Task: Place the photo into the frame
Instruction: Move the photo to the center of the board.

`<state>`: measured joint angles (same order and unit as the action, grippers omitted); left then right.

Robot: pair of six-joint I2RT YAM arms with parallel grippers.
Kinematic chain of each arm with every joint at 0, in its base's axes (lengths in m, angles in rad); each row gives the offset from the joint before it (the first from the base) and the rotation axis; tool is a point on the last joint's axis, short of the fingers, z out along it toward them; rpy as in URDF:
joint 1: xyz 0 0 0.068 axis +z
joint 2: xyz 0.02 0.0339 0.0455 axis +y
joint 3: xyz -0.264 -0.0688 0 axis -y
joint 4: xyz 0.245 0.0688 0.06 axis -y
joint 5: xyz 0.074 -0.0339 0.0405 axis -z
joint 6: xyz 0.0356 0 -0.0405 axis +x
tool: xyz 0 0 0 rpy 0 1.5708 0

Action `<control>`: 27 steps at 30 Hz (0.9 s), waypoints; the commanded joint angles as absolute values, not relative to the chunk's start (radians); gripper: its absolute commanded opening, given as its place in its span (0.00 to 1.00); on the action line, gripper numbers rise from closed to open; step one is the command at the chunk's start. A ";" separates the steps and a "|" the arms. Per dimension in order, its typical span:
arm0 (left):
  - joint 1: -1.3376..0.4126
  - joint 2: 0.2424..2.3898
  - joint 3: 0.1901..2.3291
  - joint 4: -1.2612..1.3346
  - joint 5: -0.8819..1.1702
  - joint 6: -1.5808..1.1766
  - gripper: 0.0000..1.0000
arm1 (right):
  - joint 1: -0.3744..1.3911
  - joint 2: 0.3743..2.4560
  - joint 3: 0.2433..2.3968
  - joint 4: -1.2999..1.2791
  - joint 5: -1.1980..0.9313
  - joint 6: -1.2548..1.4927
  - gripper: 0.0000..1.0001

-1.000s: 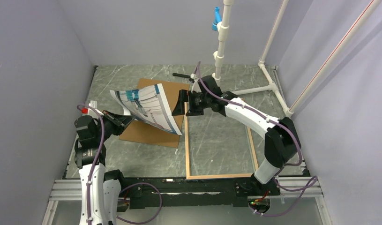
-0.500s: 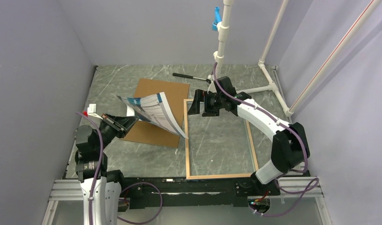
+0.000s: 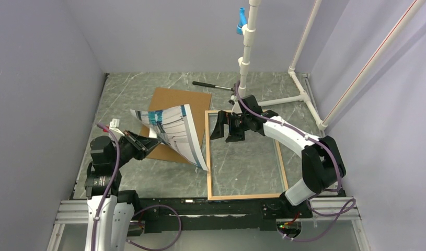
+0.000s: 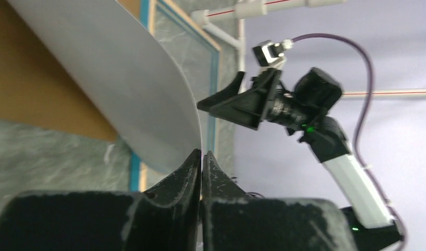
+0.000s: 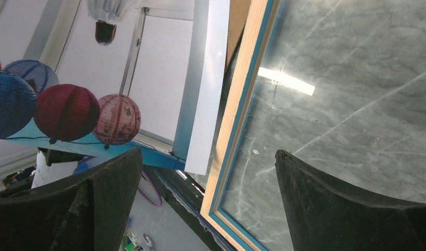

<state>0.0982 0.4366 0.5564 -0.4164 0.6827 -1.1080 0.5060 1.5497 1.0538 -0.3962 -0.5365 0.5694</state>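
Observation:
The photo (image 3: 174, 130) hangs curled in the air, picture side up, over the brown board and reaching to the frame's left rail. My left gripper (image 3: 145, 142) is shut on the photo's left edge. In the left wrist view the white back of the photo (image 4: 122, 78) runs down into the closed jaws of the left gripper (image 4: 202, 155). The frame (image 3: 208, 167) lies flat on the table, wood-coloured side up. My right gripper (image 3: 226, 130) hovers open over the frame's upper left corner, empty. Between the right gripper's (image 5: 209, 154) fingers show the photo (image 5: 69, 104) and the frame's rail (image 5: 242, 104).
A brown backing board (image 3: 174, 99) lies flat under the photo, left of the frame. A black-handled tool (image 3: 208, 84) lies at the back. A white pipe stand (image 3: 245, 57) rises behind the frame, with pipes (image 3: 284, 99) along the right.
My left gripper has come nearer and to the right with the photo, whose lower corner now reaches the frame's left rail. The right gripper has drawn right and nearer, over the frame.

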 commanded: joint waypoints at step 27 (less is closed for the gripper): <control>0.092 0.612 0.629 -0.799 0.302 -0.659 0.94 | 0.814 1.771 1.329 -0.513 -0.302 0.518 0.99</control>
